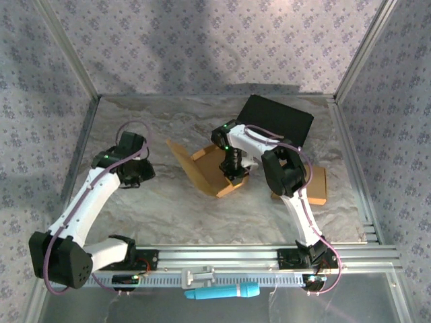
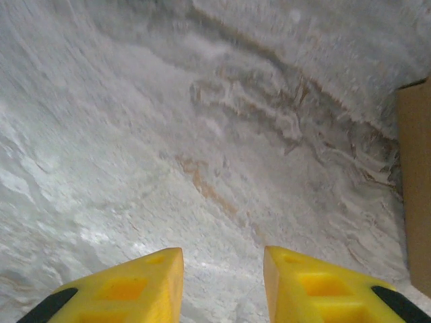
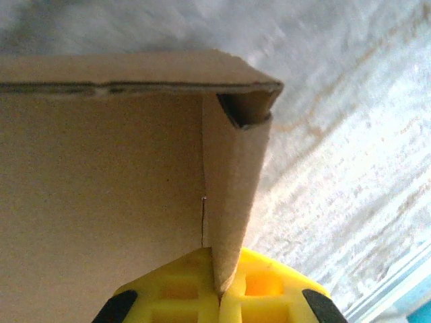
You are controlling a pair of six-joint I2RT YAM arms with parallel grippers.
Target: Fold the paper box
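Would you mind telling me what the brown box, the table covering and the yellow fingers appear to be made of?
The box looks like matte brown corrugated cardboard: its cut edge shows layered plies. The table covering seems a marble-patterned sheet, grey-white with rusty veins, perhaps cloth or vinyl. The fingers look like moulded yellow plastic with recessed pockets.
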